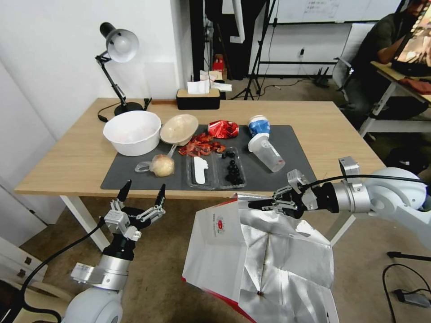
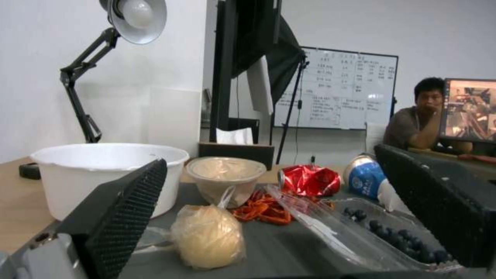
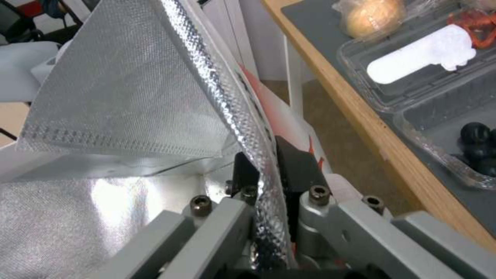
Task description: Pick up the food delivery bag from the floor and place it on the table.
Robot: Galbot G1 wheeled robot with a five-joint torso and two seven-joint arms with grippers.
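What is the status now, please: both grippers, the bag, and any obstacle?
Right gripper shut on rim of boxy white foil-lined delivery bag, held below table edge. Left gripper open, empty. Clear plastic tray near that edge.

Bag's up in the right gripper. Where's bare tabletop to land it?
The right gripper holds the food delivery bag by its rim, below the table edge. Bare wood: right of the dark mat, and the front-left corner beside the white bowl. The mat is crowded with food and trays; lamp and tissue box line the back. The left gripper hovers open front-left.
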